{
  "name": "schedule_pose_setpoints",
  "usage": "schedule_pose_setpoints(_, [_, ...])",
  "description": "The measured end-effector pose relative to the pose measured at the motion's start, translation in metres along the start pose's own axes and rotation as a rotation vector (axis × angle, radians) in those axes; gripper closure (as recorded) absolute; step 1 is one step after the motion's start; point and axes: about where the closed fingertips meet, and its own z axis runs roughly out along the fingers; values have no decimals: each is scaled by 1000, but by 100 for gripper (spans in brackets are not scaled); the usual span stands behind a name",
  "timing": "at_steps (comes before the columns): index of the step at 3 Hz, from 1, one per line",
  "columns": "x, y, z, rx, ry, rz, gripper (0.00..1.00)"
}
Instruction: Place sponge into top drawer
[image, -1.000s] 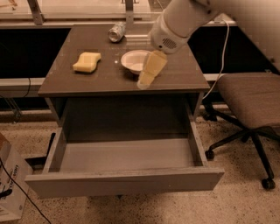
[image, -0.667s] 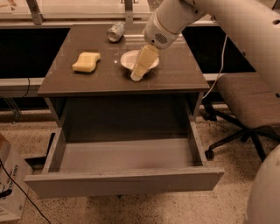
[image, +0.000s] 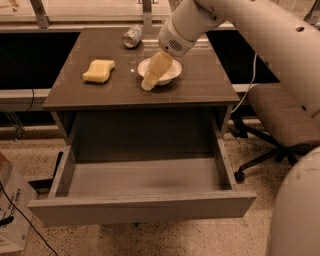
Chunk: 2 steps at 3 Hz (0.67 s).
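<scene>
Sponge (image: 99, 70) is what the gripper (image: 146, 85) has yet to reach: the gripper hangs over the near-left rim of the white bowl (image: 172, 73) at the middle of the cabinet top (image: 200, 90), its pale tip slanting down and toward the left of the view. It carries nothing, and whether it is open or closed I cannot tell from this angle. The sponge lies flat on the same surface, off to the left of the gripper and apart from it, with bare wood between the two. Its long axis runs roughly across the view, slightly tilted, so it sits almost end-on to the gripper's line of approach. By my judgement, the coming move is a short sideways sweep leftward and a small descent, probably with a wrist turn so the grip spans the sponge's pinched short sides. The arm (image: 260, 35) comes in from the upper right, its wrist bent down over the bowl. Behind the bowl a tipped can (image: 132, 36) lies near the back edge. Below the cabinet, the top drawer (image: 140, 207) stands pulled fully out. An office chair (image: 285, 120) stands to the right.
</scene>
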Motion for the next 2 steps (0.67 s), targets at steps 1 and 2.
schedule_pose_setpoints(1, [-28, -32, 50, 13, -65, 45, 0])
schedule_pose_setpoints(2, [-45, -55, 81, 0, -131, 79, 0])
